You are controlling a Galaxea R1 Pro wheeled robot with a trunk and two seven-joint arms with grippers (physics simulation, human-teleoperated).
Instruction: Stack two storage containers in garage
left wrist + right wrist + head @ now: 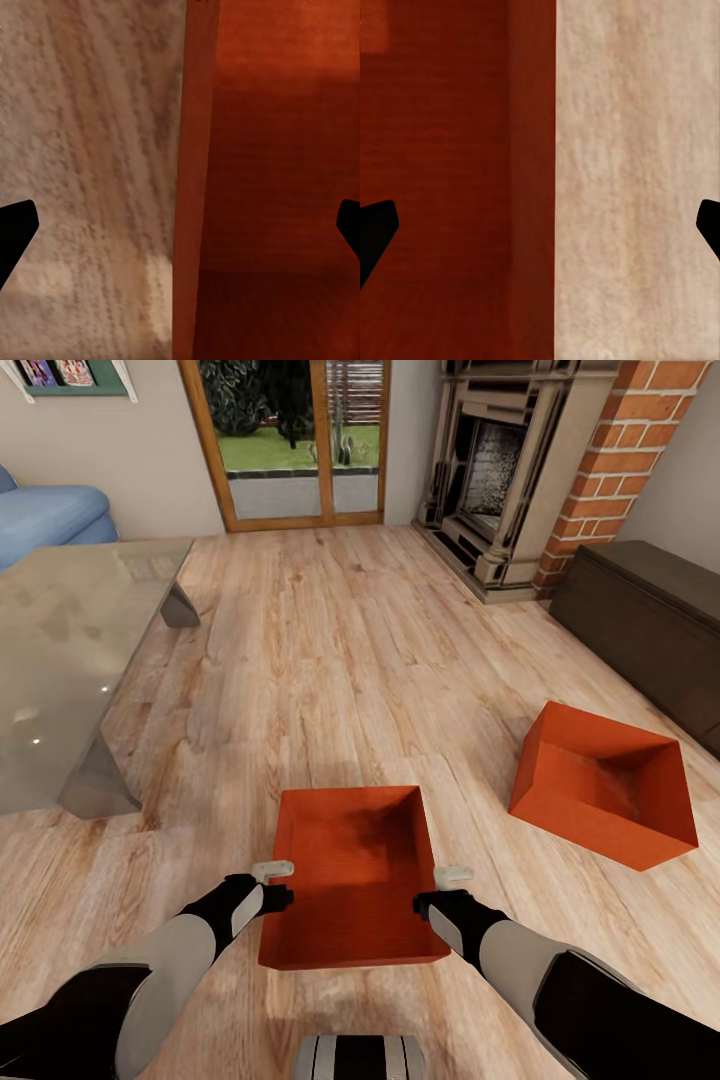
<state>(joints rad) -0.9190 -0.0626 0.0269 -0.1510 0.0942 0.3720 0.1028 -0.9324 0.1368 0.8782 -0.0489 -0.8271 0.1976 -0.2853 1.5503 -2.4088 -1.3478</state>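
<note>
**Two hands lining up over one bin**

The wood plank floor (330, 660) of the living room is holding both orange-red bins. The near bin (352, 880) is sitting straight ahead, its long way pointing away from the robot; the other bin (605, 785) is lying off to the right. The left gripper (272, 870) and right gripper (453, 876) are hanging over the near bin's side walls — fingers wide apart, one wall between each pair, not squeezing yet.
</note>
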